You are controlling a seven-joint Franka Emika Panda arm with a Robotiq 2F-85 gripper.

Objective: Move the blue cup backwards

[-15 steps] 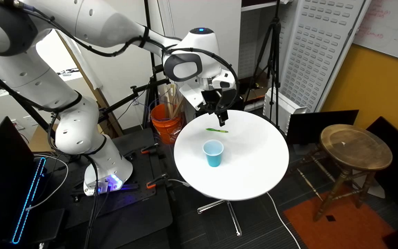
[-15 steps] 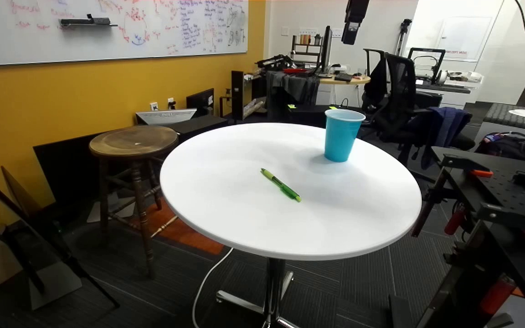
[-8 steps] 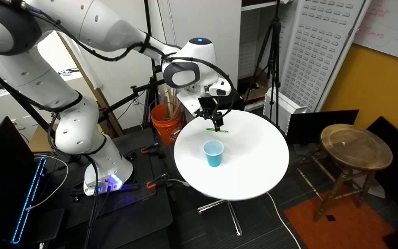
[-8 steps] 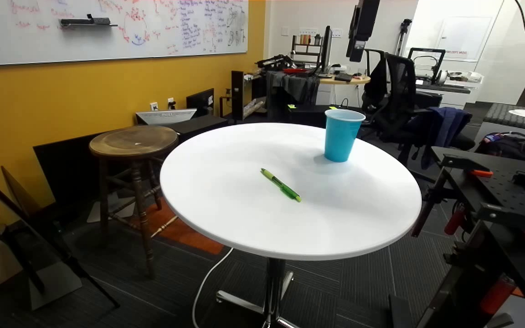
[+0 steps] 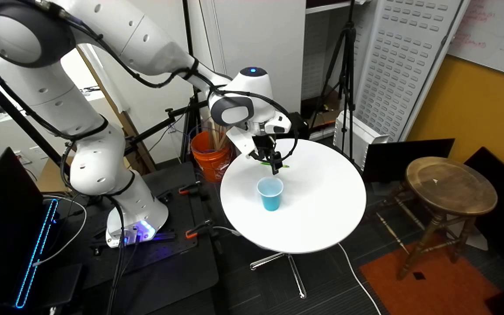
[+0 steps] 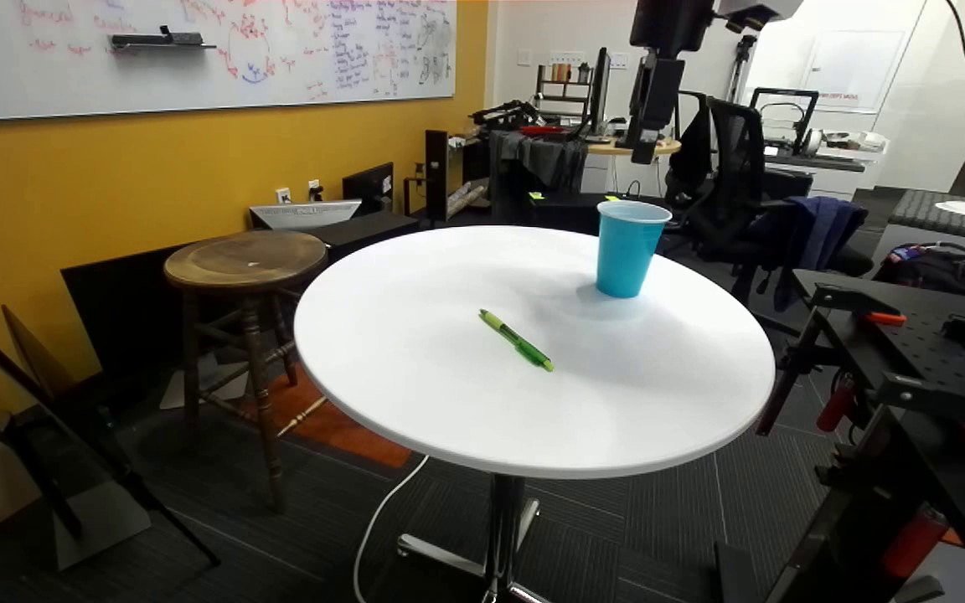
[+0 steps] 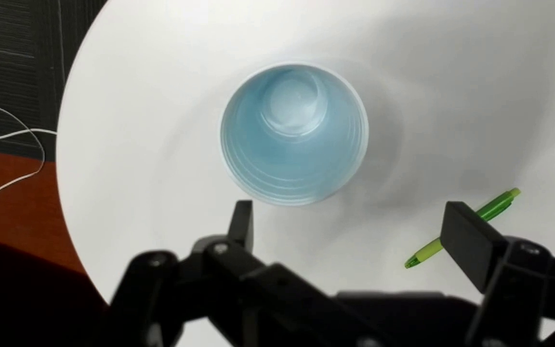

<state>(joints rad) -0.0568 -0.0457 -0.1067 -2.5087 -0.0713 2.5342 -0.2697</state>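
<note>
Holding two-finger gripper wide, gripping nothing, probably sizing it for the blue plastic cup, standing upright on the round white table, upper centre of wrist view. Likely needing lowering and a shift toward frame top before pinching.

- Round white desk, directly before me, borne on a chrome pedestal.
- Blue cup, upright on the desk, toward its far right part from where I stand.
- Green pen, lying aslant on the desk, closer to me and well apart from the cup.
- Black tool, pointing downward, seen above the blue cup and apart from it; spread of its jaws indistinct at this angle.
- Wooden stool, left of the desk.
- Whiteboard with red and blue writing, mounted on the yellow wall.
- Black office chair, beyond the desk.
- Black bench with orange-tipped clamps, at my right.
</note>
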